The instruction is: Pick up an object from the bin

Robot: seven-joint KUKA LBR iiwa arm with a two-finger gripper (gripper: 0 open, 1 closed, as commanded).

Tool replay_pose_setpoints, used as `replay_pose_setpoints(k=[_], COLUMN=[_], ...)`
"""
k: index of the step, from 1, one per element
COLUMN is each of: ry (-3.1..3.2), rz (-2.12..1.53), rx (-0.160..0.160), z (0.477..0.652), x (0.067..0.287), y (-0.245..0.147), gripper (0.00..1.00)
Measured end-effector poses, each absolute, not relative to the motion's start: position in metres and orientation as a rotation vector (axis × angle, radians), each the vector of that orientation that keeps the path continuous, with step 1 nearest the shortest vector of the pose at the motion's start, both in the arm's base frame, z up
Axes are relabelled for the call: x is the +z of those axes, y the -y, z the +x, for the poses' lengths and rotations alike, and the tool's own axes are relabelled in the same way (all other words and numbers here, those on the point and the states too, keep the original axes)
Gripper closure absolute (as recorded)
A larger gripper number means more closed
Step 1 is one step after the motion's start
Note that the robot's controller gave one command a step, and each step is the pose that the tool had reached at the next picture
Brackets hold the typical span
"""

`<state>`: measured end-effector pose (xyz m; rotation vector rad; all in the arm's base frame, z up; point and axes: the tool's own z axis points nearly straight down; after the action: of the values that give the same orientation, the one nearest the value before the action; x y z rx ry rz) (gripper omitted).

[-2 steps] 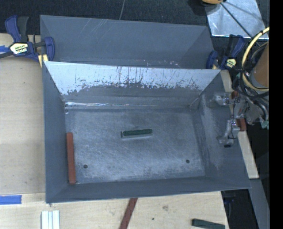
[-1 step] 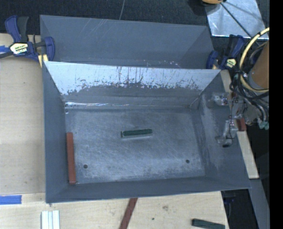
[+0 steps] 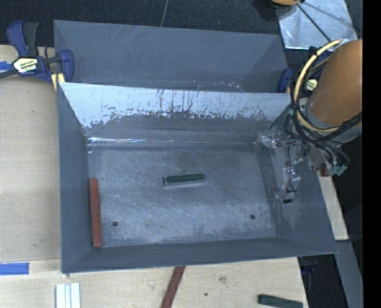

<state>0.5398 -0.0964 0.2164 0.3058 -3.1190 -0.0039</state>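
We see the gripper [image 3: 287,196] at the right of the frame, low over the right wall of the grey bin [image 3: 177,111], with nothing beneath it; we cannot tell whether the claw is spread or pressed together. A dark green bar [image 3: 184,179] lies flat in the middle of the bin floor, well apart from the gripper, its long axis running almost straight left to right. A reddish-brown stick [image 3: 95,212] lies along the floor's left edge, its long axis running top to bottom.
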Motion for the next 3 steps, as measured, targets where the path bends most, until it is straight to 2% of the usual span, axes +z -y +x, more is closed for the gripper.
replay_pose_setpoints(k=[1,2,3], ry=[3.147,3.143,3.13], rz=[0.251,0.211,0.28], rx=[0.005,0.002,0.001], z=[0.556,0.564,0.586], x=[0.192,0.128,0.097], y=[0.086,0.068,0.032], gripper=[0.0,0.0,0.0])
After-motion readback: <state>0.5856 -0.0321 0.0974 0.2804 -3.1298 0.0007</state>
